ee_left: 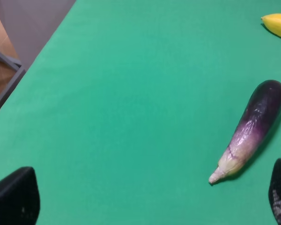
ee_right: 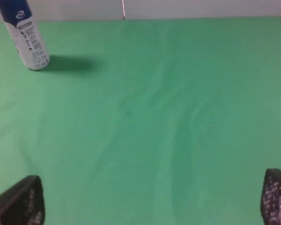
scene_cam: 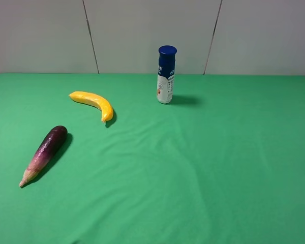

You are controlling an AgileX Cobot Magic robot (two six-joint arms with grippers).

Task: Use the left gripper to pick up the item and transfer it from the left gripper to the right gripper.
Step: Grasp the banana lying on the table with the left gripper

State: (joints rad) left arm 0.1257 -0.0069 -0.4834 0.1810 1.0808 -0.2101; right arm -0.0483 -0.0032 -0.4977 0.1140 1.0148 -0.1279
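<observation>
While the left gripper [ee_left: 147, 199] and the right gripper [ee_right: 147, 201] both hang with jaws spread wide, holding nothing, the smooth curved yellow banana [scene_cam: 93, 103] lies flat on the green cloth-covered table [scene_cam: 218, 162], left of centre. Its long axis runs diagonally: blunt end far-left, narrow tip near-right. A purple eggplant [scene_cam: 44, 154] lies near it, towards the front. The white blue-capped bottle [scene_cam: 165, 75] stands upright; its label print is too small to read
</observation>
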